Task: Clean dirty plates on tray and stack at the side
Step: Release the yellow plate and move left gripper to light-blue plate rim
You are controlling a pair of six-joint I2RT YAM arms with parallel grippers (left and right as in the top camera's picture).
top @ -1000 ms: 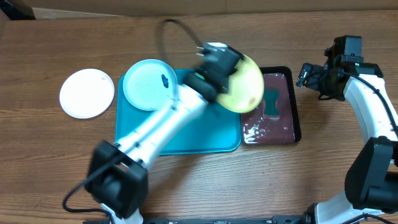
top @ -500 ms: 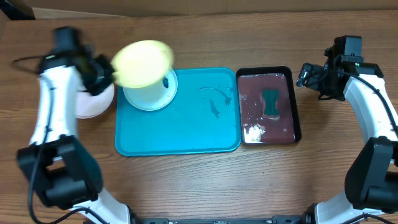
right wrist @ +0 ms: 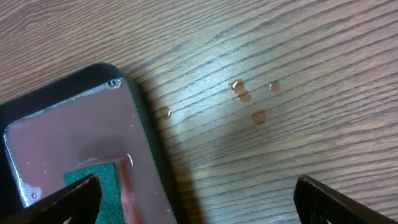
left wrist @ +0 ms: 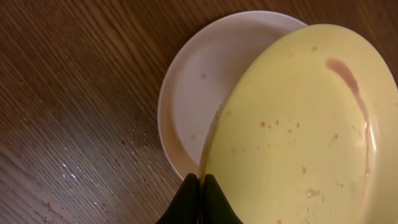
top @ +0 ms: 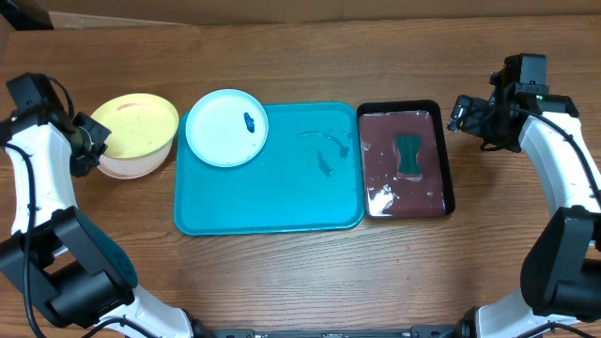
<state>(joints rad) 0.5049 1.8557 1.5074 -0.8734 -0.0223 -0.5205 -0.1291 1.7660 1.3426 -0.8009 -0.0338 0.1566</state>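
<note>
Rim of the yellow plate [left wrist: 292,124] sits clamped in your left claw [left wrist: 200,190] over the white plate [left wrist: 193,87] at frame left, blue plate [top: 225,131] in the tray's [top: 282,202] upper-left corner, right claw [top: 458,113] gaping empty at upper right.

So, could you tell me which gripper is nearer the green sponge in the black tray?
Right. The right gripper hovers open beside the green sponge's black tray; the left gripper holds the round yellow-green plate far across.
</note>
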